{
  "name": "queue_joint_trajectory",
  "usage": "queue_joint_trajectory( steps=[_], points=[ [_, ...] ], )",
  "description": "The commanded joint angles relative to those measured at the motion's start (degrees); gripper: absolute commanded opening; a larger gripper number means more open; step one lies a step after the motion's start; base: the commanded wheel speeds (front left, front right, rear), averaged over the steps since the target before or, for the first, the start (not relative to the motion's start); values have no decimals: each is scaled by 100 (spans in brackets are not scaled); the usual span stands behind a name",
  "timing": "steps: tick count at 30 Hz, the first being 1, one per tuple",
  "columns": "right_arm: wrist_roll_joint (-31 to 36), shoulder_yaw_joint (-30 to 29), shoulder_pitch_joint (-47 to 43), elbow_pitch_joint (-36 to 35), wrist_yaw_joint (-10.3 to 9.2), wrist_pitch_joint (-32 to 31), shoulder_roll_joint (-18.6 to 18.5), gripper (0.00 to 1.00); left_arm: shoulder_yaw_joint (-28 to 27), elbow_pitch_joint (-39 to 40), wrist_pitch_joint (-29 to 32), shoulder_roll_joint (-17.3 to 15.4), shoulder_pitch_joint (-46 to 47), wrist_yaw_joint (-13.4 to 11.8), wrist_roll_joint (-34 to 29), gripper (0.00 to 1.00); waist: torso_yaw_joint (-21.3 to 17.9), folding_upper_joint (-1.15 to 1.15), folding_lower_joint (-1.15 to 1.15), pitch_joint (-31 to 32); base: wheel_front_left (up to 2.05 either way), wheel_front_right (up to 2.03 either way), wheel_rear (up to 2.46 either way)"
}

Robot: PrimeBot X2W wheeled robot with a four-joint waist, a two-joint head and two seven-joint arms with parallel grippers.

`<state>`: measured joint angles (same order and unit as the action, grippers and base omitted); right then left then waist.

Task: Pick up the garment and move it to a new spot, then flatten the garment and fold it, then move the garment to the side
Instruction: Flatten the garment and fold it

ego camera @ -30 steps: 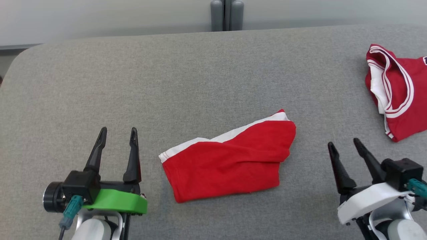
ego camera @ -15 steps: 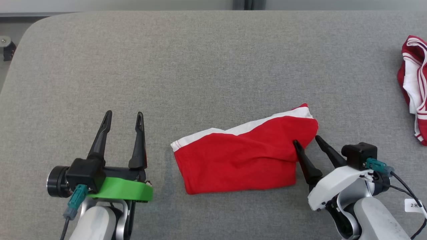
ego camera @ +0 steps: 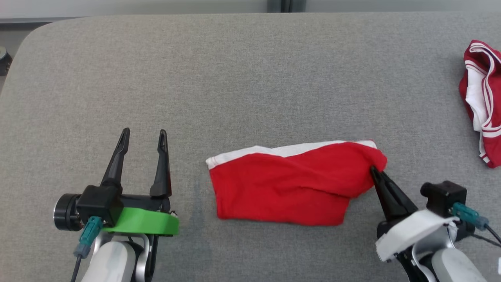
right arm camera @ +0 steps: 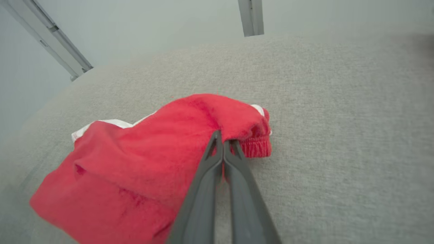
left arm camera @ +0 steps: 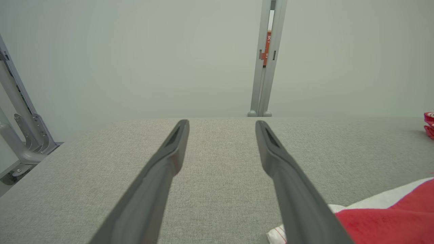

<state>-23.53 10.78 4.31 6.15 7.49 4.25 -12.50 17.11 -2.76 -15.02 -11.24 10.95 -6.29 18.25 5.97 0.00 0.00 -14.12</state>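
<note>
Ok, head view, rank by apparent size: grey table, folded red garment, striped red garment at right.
1. grey table
2. folded red garment
3. striped red garment, partly cut off by the frame edge

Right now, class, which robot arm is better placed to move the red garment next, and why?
Right: the right gripper is shut on the red garment at its corner; the left gripper stands open, apart from it.

You're looking at a lab-type test cell, prob.: grey fabric-covered counter (ego camera: 250,70), bare pale partition walls (left arm camera: 135,51) w/ grey metal frame posts (left arm camera: 259,95).
</note>
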Motion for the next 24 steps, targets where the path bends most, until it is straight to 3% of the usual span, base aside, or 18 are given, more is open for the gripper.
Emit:
queue_joint_trajectory(
  steps=[1,6,13,14,15,16,24],
  points=[
    [59,-61,-234,-52,-1,-67,-4,0,-25,-21,-18,22,-40,31,-31,100,-37,0,0,-1,0,0,0],
    [130,-102,-869,177,-1,-272,67,0,-57,-82,-18,72,-58,81,-57,100,-104,0,0,4,0,0,0],
    [111,-24,-752,719,-2,25,198,0,-114,-158,-18,118,-123,119,-88,100,-179,0,0,43,0,0,0],
    [127,-45,-698,717,-2,120,207,37,-120,-175,-18,123,-139,118,-91,100,-189,0,0,59,0,0,0],
    [158,-72,-664,670,-2,225,208,96,-125,-187,-18,122,-154,112,-95,100,-198,0,0,75,0,0,0],
    [193,-97,-631,600,-2,355,201,100,-136,-201,-18,124,-182,107,-90,100,-208,0,0,95,0,0,0],
    [662,-567,-762,-406,-2,890,179,100,-217,-286,-14,68,-432,-13,-50,100,-323,0,0,287,0,0,0]
  ],
)
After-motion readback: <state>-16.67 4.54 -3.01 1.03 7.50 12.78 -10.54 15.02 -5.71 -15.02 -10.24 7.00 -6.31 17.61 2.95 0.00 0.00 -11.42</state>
